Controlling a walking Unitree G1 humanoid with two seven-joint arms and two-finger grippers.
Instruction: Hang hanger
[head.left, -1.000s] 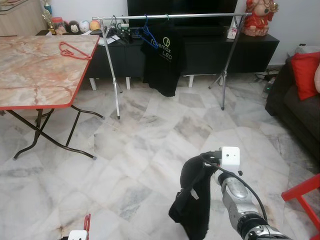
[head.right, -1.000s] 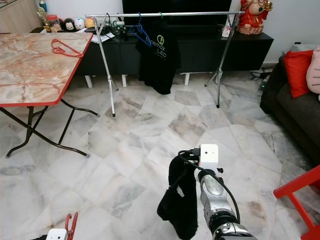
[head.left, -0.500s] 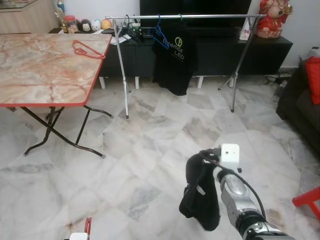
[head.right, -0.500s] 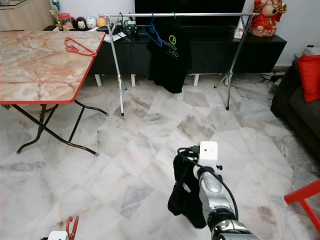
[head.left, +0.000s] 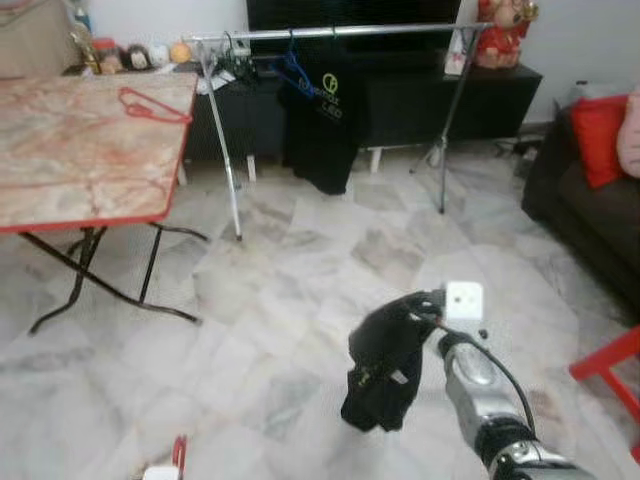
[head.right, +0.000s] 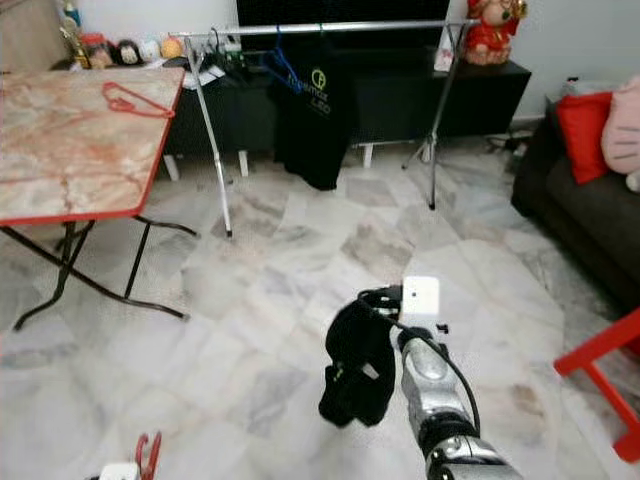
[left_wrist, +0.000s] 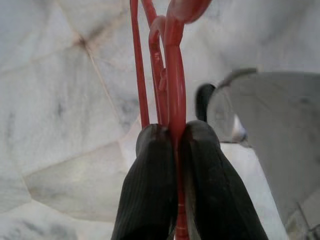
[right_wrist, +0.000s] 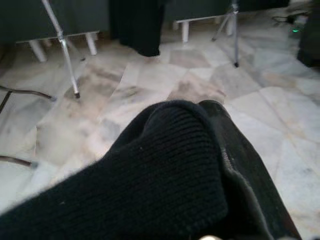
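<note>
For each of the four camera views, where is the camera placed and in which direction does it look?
Left eye view: on the head, looking forward and down at the marble floor, clothes rack and table; the right arm carries a black garment.
Right eye view: same head, same scene; the right gripper is at the garment.
Left wrist view: on the left wrist, looking along the left gripper, shut on a red hanger.
Right wrist view: on the right wrist, looking over the garment toward the rack.
Both eye views share the rack, table and garment.
</note>
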